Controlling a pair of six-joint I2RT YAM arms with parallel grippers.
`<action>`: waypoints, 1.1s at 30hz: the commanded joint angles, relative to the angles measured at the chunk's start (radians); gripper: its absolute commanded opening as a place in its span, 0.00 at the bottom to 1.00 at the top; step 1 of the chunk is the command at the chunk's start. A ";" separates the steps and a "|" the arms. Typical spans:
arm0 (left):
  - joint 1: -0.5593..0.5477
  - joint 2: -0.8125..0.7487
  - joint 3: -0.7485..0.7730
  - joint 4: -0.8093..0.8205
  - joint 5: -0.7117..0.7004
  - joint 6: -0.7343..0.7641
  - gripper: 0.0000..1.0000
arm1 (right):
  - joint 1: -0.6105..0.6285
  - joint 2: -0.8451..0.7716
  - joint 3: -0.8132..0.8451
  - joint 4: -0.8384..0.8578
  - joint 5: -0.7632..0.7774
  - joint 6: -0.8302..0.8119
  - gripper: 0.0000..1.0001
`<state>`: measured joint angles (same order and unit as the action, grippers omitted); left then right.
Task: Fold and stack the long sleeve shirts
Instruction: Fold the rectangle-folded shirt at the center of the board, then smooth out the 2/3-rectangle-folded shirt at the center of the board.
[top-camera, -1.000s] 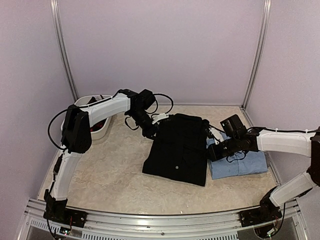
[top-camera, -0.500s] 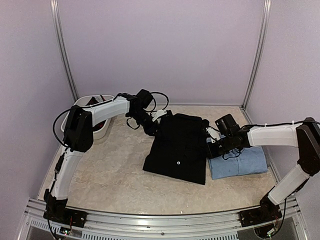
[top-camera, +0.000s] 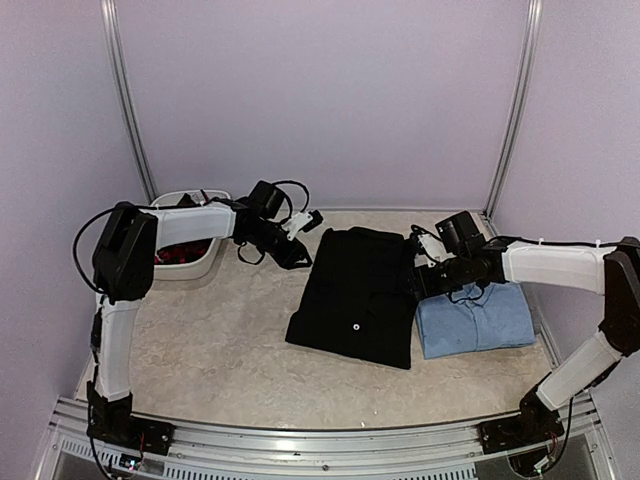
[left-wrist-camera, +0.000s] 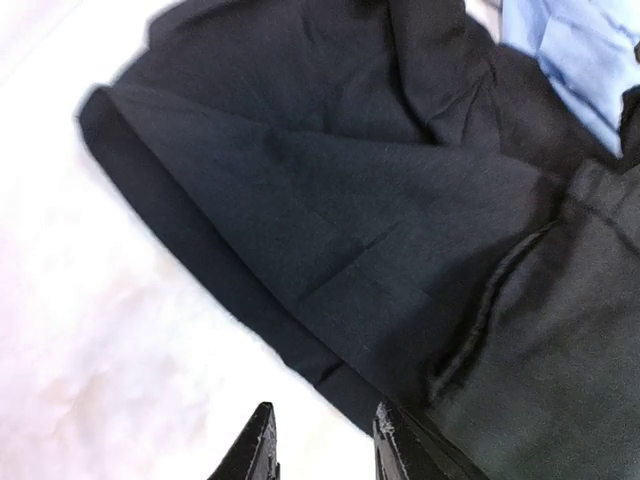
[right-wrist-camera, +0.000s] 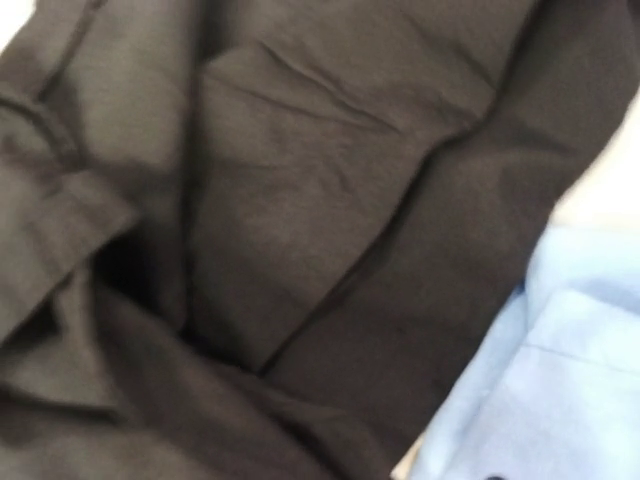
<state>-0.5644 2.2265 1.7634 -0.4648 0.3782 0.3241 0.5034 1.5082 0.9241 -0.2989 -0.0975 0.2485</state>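
Folded black button-front cloth shirt lies to the right of the left gripper, jaws parted. Whether the right gripper is spread, I cannot tell.

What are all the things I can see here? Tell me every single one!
Black shirt: one, black, folded, middle of the table.
Blue shirt: one, light blue, folded, right beside the black shirt.
Tub: one, white, back left of the table; something red inside, too small to tell.
Table: one, pale marbled beige, under everything.
Walls: lilac, around the table.
Left arm: one, white and black, reaching across the back.
Right arm: one, white and black, reaching in from the right.
Left gripper: one, by the black shirt's far left corner, fingers apart, empty.
Right gripper: one, at the black shirt's far right edge.
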 joint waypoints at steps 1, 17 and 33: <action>-0.042 -0.214 -0.167 0.250 -0.092 -0.098 0.31 | 0.012 -0.131 -0.051 -0.001 -0.064 -0.004 0.70; -0.315 -0.355 -0.540 0.455 -0.012 -0.257 0.33 | 0.163 -0.180 -0.294 0.216 -0.274 0.147 0.72; -0.414 -0.221 -0.681 0.569 -0.355 -0.350 0.33 | 0.144 0.047 -0.147 0.310 -0.270 0.089 0.72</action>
<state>-0.9390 1.9934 1.1206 0.0750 0.1619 0.0235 0.6582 1.5303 0.7158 -0.0387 -0.3775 0.3645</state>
